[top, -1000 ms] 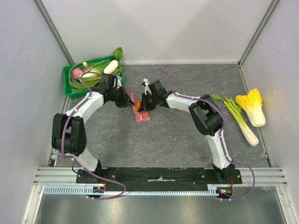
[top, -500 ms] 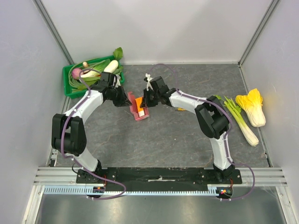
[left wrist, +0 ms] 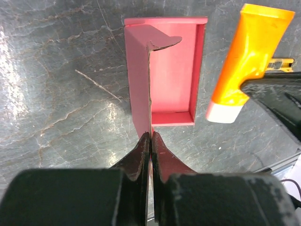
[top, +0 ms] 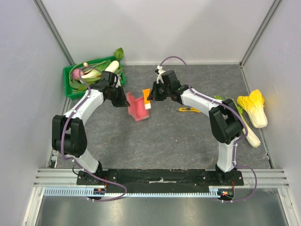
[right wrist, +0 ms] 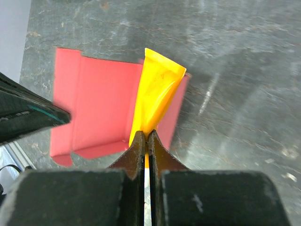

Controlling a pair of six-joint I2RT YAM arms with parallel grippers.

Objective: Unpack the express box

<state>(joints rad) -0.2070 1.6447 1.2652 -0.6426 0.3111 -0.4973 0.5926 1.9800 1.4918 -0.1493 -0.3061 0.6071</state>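
Express box [top: 137,107], a small flat pink-red carton of plain matte cardboard, sits near the middle of the table [top: 164,141], open and tilted, its shallow tray bare inside. We see the left gripper [left wrist: 150,139] pinched tight on the thin raised flap at the carton's edge; we cannot tell whether the carton's base touches the table. Just beside the open tray hangs an orange tube [left wrist: 244,61], smooth and glossy, with a flat crimped end and a white cap. The right gripper [right wrist: 145,136] is clamped hard on the side of its body. The two black grippers face each other across the carton.

Farther out, a yellow utility knife [top: 188,109] lies on the grey, veined, stone-patterned surface. A green crate [top: 69,90] of leafy vegetables stands at the far left. Well apart at the right lie a pale green stalk [top: 244,126] and a yellow-leaved cabbage [top: 254,107].
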